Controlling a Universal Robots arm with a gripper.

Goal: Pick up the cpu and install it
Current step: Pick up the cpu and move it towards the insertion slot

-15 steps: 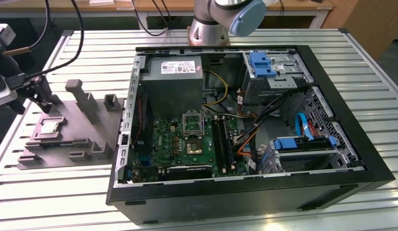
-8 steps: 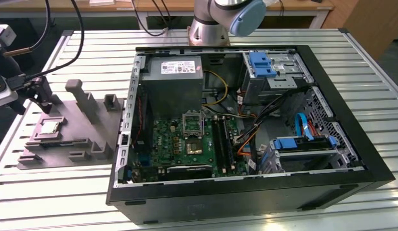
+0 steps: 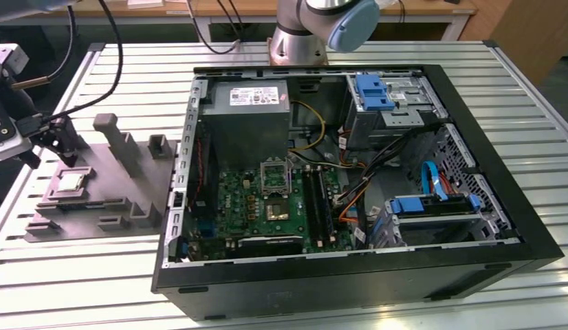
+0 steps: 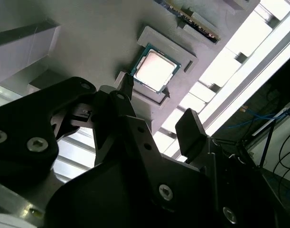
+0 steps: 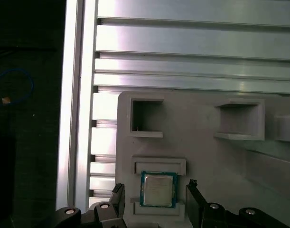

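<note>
The cpu [image 3: 71, 181] is a small silver square lying flat in a recess of the grey plastic fixture [image 3: 128, 180], at the exterior view's left. It also shows in both wrist views [image 5: 158, 189] [image 4: 155, 71]. My gripper [image 3: 50, 155] hovers just above it and is open, holding nothing. In the first wrist view my gripper [image 5: 154, 192] has one black fingertip on each side of the chip. In the second wrist view my gripper [image 4: 159, 102] is still apart from the chip. The motherboard's silver-framed socket [image 3: 275, 174] lies inside the open computer case [image 3: 504, 206].
The fixture carries upright blocks [image 3: 114, 134] close beside my gripper. The case holds a power supply [image 3: 247, 110], loose cables [image 3: 385, 165] and blue drive brackets [image 3: 374, 93]. The slatted metal table [image 3: 82, 282] ends at an edge just past the fixture.
</note>
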